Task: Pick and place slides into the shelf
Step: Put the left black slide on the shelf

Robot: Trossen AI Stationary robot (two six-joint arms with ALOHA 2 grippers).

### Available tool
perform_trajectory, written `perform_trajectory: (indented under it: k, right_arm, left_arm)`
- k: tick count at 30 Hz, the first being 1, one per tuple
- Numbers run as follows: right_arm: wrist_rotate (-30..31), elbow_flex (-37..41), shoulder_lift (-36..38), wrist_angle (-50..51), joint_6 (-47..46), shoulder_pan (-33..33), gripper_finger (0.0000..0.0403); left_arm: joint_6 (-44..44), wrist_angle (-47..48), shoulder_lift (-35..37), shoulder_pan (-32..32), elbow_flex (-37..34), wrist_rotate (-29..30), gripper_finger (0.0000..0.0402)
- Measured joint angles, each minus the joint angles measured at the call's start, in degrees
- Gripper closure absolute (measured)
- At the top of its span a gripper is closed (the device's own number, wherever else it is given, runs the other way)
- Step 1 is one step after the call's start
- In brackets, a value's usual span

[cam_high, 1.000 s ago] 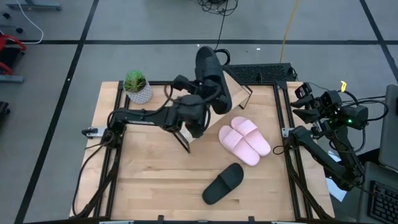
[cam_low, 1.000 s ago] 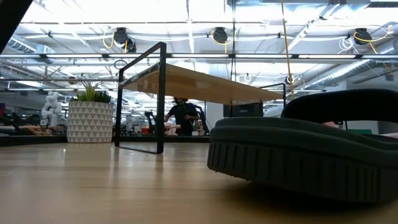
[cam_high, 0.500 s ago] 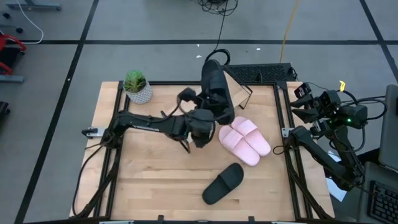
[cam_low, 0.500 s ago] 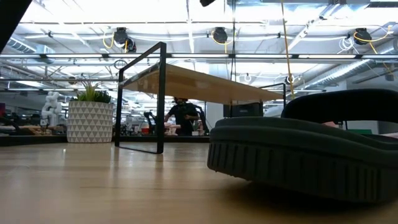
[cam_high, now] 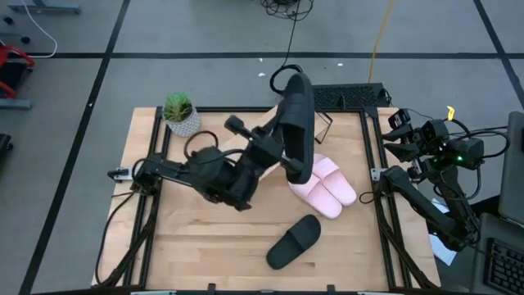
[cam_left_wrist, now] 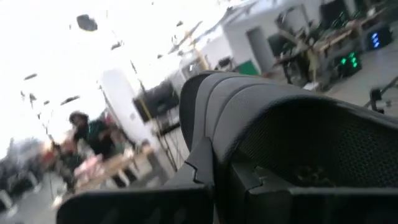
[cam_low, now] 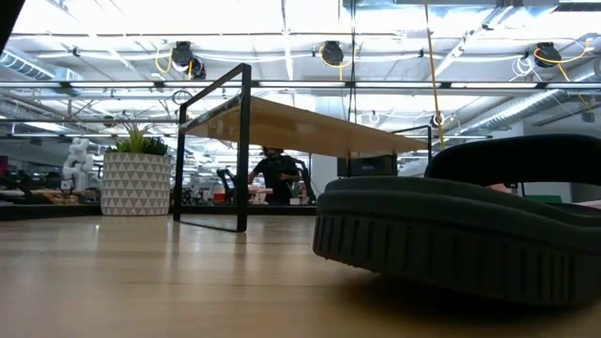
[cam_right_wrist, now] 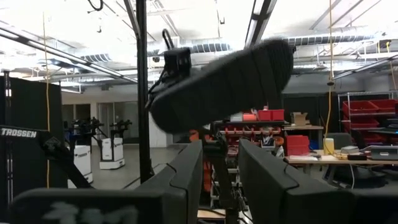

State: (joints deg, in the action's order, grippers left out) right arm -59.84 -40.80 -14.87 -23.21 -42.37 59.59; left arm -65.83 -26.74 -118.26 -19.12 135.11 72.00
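High view shows the left gripper [cam_high: 278,146] clamped on a black slide [cam_high: 298,123], carried well above the counter [cam_high: 196,246] with its length running front to back over the shelf [cam_high: 315,111] near the far edge. The pale pink pair [cam_high: 323,186] lies side by side just in front of the shelf, and the second black slide [cam_high: 295,242] rests alone nearer the front edge. A potted plant [cam_high: 180,113] stands at the far left corner.

To do this step well, I judge the arm should level the slide so its sole faces down, line its long axis with the shelf board, and lower it until the sole bears on the board before letting go. Released while tilted, the light foam could tip or roll off the open side. Keeping clear of the dark open end frames matters too.

The right gripper [cam_right_wrist: 214,171] waits off the right side of the counter, fingers standing apart and empty.

Right wrist view gives what the overhead cannot: the held slide [cam_right_wrist: 221,84] seen from the side, ribbed sole out, clearly tilted and high in the air. Low view shows the shelf [cam_low: 300,127] as a raised board on dark legs with nothing on it, and the lone black slide [cam_low: 460,225] close up. Left wrist view shows the slide close up, with the lab behind it.
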Motion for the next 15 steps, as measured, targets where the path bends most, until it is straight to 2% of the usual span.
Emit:
perform_trajectory:
  k: [2, 5, 12, 15]
  right_arm:
    - [0.0, 0.0, 0.0, 0.0, 0.0, 0.0, 0.031]
    - [0.0, 0.0, 0.0, 0.0, 0.0, 0.0, 0.031]
    - [0.1, 0.0, -1.0, 0.7, -0.2, 0.0, 0.031]
    - [0.4, 0.0, -2.4, 0.9, 0.2, 0.0, 0.031]
  left_arm:
    - [-1.4, 0.8, 1.3, 0.2, -0.3, -5.3, 0.04]
    - [-1.4, 2.0, 3.1, -0.1, -0.2, -9.5, 0.04]
    - [-4.2, 4.7, 10.6, -0.1, 0.0, -11.4, 0.0401]
    - [-5.0, 6.4, 14.1, -0.2, -0.1, -14.4, 0.0401]
